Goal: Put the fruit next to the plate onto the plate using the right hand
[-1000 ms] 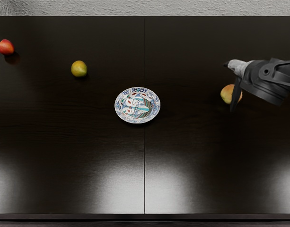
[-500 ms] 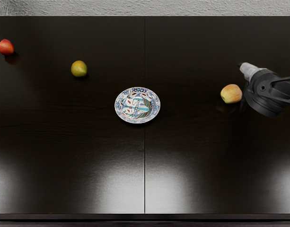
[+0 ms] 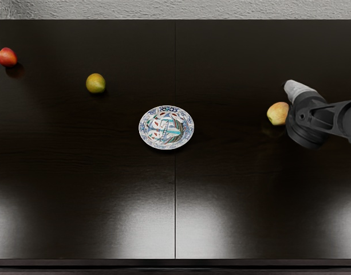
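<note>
Reading the right hand first: it shows only as a dark rounded mass with a pale stub on top, so whether it is released or clenched cannot be told. It sits just beside, perhaps touching, the yellow-red fruit, which lies on the table well to the right of the plate. The fruit looks light, firm, smooth and round, apt to roll, so a grasp across its middle should suit. The hand hides its far flank; the arm is cut off farther right of the plate.
</note>
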